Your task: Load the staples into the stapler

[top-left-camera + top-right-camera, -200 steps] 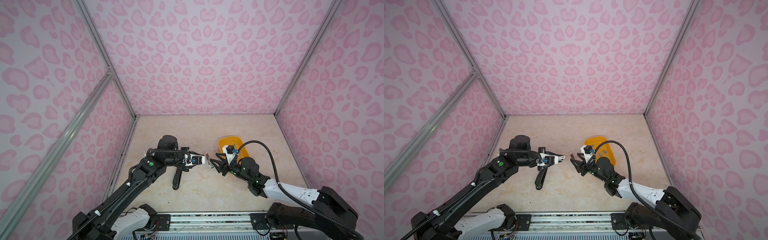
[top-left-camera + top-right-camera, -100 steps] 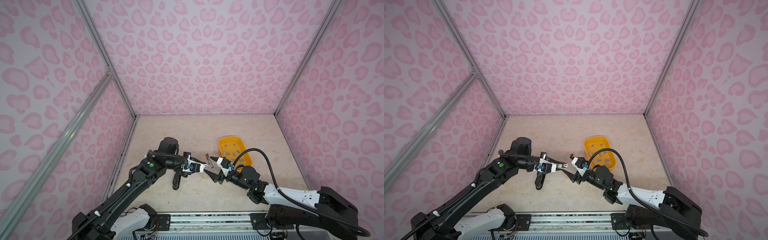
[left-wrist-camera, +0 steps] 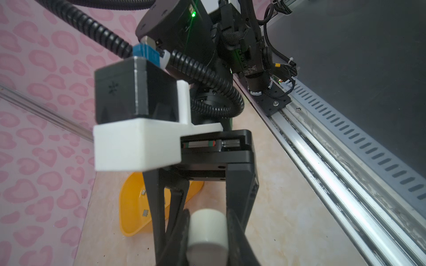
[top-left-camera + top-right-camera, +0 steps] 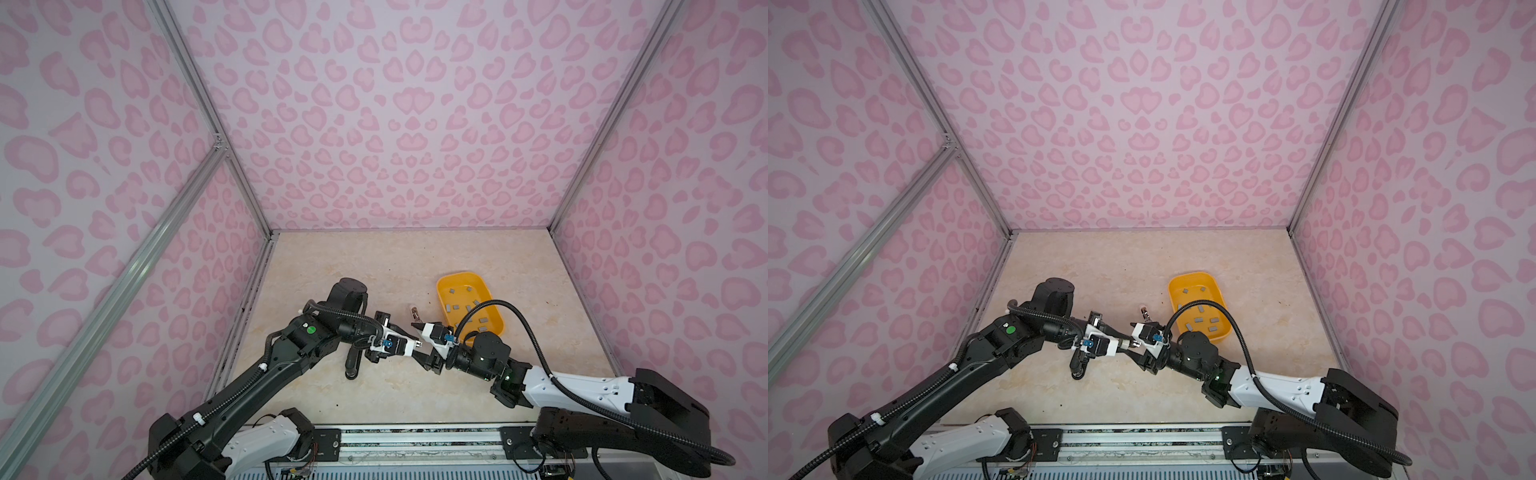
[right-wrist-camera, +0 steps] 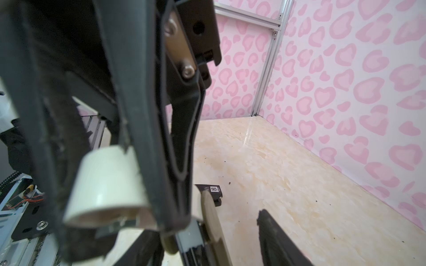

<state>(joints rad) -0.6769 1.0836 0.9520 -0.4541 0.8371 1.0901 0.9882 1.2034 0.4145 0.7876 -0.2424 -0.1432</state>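
Your left fingers (image 3: 179, 235) pinch a white cylindrical piece (image 3: 206, 232); your right fingers (image 5: 276, 241) stand partly open, empty (staples (image 4: 1196, 321) in the yellow tray (image 4: 1187, 275))

yellow tray (image 4: 459, 277), grey staples (image 4: 468, 286) (metallic), white cylinder (image 3: 206, 230), pink-spotted walls (image 4: 395, 104), beige marbled floor (image 4: 374, 266)

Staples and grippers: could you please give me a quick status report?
Left gripper shut on a white cylinder; right gripper open, close by. Staples loose in the yellow tray. Black tool lies on the table nearby.
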